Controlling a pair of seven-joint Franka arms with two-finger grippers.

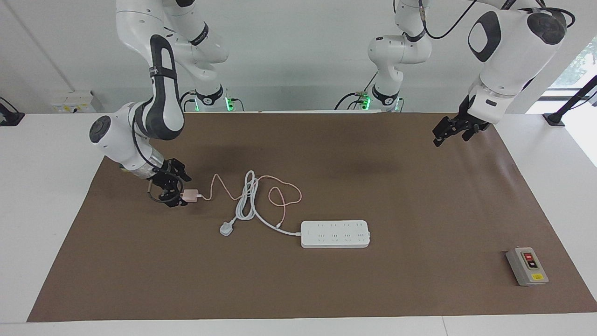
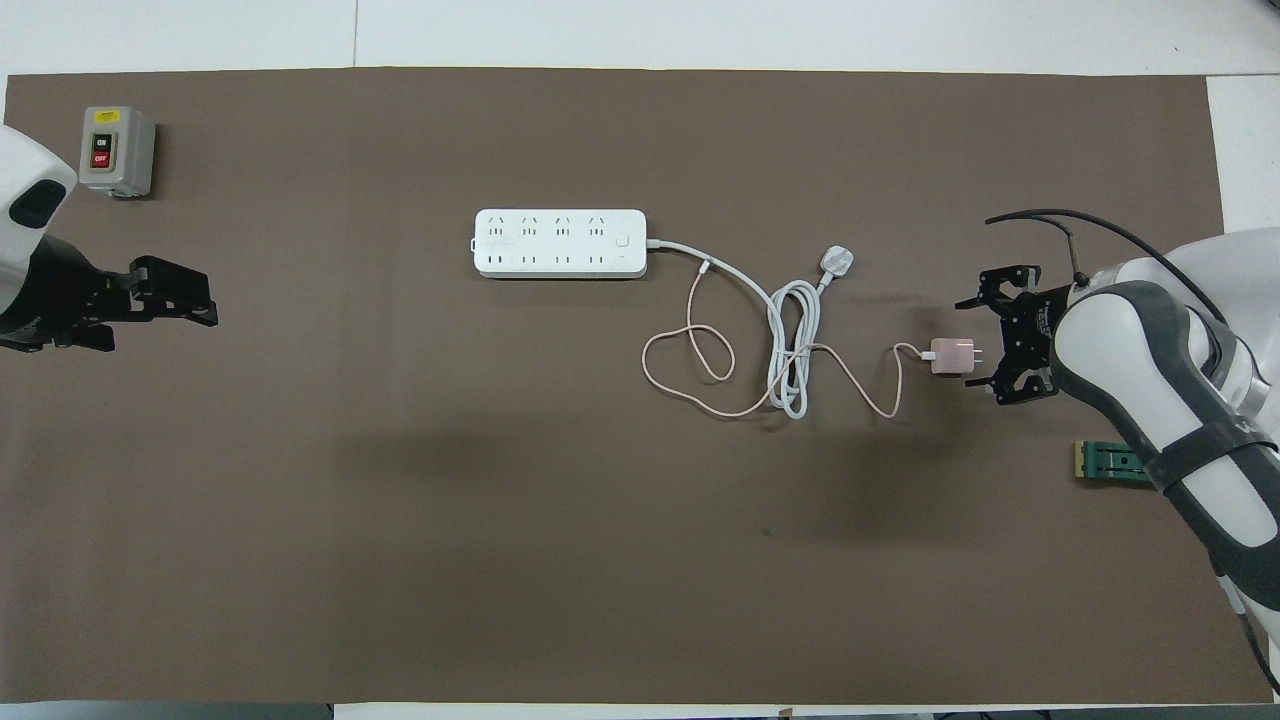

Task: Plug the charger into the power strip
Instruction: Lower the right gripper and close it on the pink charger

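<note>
Fingers of my right gripper (image 1: 173, 192) stand spread wide and empty at the left of the facing view, straddling the prong end of the small pale-pink cube charger (image 1: 189, 195), which lies on the brown mat (image 1: 326, 289) with its prongs pointing at my palm. My worry is the grip: closing this near the prongs could pinch metal instead of the body, or nudge the cube so it skids or tips away. Its thin pink cable (image 1: 280, 196) loops toward the frame's middle and crosses the coiled thick white cord (image 1: 247, 198), so a lift may snag and drag that coil. The long flat white power strip (image 1: 336, 234) lies lower centre, loose, and could slide under a pushed plug. My left gripper (image 1: 448, 130) waits open and empty at upper right, near the grey switch box (image 1: 527, 266).
</note>
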